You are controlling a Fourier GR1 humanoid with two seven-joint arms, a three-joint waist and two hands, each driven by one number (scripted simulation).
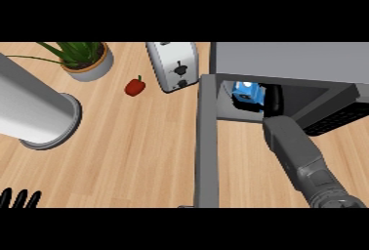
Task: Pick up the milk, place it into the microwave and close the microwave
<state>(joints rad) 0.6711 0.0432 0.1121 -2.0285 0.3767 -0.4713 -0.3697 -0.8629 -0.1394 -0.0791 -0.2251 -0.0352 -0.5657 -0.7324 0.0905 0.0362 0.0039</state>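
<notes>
Head view: right robot hand [271,100] grips the milk [246,93] inside the microwave [288,61]; left robot hand [20,198] rests open.

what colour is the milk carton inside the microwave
Blue, with a dark patch on its face; the milk carton shows in the head view.

R hand [271,99] holds milk [246,93] inside open microwave [288,61].

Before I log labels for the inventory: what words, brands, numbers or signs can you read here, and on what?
None can be read.
Milk carton, inside the microwave: blue with dark and white marks, too blurred to read.
Toaster: dark knobs only, no lettering visible.
</notes>
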